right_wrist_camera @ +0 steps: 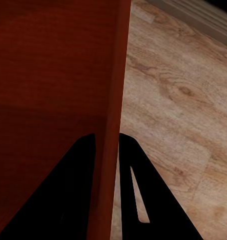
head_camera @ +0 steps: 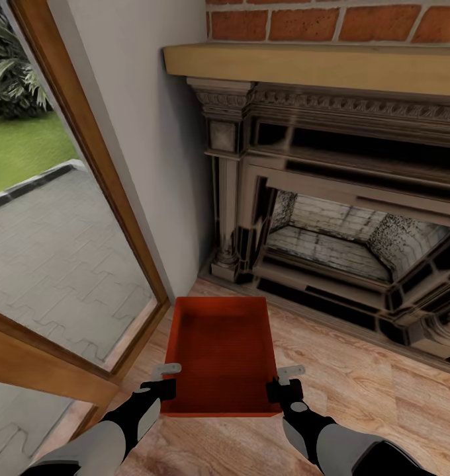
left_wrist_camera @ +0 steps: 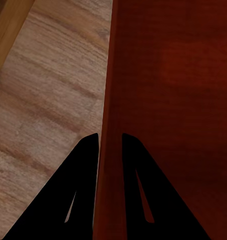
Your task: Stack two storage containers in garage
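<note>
Beside the fireplace [head_camera: 331, 218], over the wood floor [head_camera: 357, 390], one orange-red bin [head_camera: 222, 350] is sitting between the two arms, its far end pointing at the left pillar of the fireplace.

Left gripper [head_camera: 164, 382] is pinching the bin's left side wall near the front corner; the left wrist view is showing that wall [left_wrist_camera: 107, 100] running between the two dark fingers [left_wrist_camera: 83, 170], one inside, one outside. Right gripper [head_camera: 286, 382] is doing the same on the right wall [right_wrist_camera: 116, 100], fingers [right_wrist_camera: 126, 165] straddling it.

Whether the bin is lifted or resting on the planks — cannot tell.

Risks, as judged:
- Both grips are sitting at the near end, so the far end is likely wanting to droop and pivot.
- Thin walls may be flexing or slipping out of a pinch.
- Door frame [head_camera: 92, 152] and hearth are close; turning away could be clipping either.
- Arms moving unevenly could be twisting the bin loose.
</note>
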Tool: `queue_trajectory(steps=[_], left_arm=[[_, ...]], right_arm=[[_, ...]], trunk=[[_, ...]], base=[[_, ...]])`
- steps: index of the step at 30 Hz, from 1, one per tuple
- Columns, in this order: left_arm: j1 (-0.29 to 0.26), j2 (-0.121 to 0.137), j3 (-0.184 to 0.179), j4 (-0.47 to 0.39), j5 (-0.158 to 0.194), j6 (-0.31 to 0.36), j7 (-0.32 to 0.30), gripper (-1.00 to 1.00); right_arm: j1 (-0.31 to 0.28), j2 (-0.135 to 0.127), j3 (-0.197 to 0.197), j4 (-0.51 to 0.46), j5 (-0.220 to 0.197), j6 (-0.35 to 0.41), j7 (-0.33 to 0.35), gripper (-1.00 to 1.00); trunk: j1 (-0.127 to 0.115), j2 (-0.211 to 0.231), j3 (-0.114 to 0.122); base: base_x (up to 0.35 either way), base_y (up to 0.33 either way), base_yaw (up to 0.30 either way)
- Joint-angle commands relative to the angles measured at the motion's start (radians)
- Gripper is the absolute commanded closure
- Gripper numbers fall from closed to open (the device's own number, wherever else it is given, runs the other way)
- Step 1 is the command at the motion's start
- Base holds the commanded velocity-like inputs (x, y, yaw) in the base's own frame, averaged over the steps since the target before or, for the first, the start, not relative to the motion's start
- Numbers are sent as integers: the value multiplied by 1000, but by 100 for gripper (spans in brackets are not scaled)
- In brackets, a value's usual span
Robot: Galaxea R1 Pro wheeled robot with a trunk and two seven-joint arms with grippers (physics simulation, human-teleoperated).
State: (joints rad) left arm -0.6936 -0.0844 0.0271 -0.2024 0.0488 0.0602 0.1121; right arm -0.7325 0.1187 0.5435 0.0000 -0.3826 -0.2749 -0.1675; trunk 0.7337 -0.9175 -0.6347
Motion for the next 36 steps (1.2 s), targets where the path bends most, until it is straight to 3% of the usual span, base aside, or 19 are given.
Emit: queue_trajectory(steps=[1, 36], left_arm=[[0, -4, 1, -4, 5, 6, 6, 100], [0, -3, 2, -3, 5, 6, 6, 100]], right_arm=[[-1, 8, -13, 1, -5, -1, -5, 100], [-1, 7, -13, 2, -5, -2, -8, 100]], trunk=[[0, -1, 0], [0, -1, 52]], base=[[0, 0, 0], [0, 0, 0]])
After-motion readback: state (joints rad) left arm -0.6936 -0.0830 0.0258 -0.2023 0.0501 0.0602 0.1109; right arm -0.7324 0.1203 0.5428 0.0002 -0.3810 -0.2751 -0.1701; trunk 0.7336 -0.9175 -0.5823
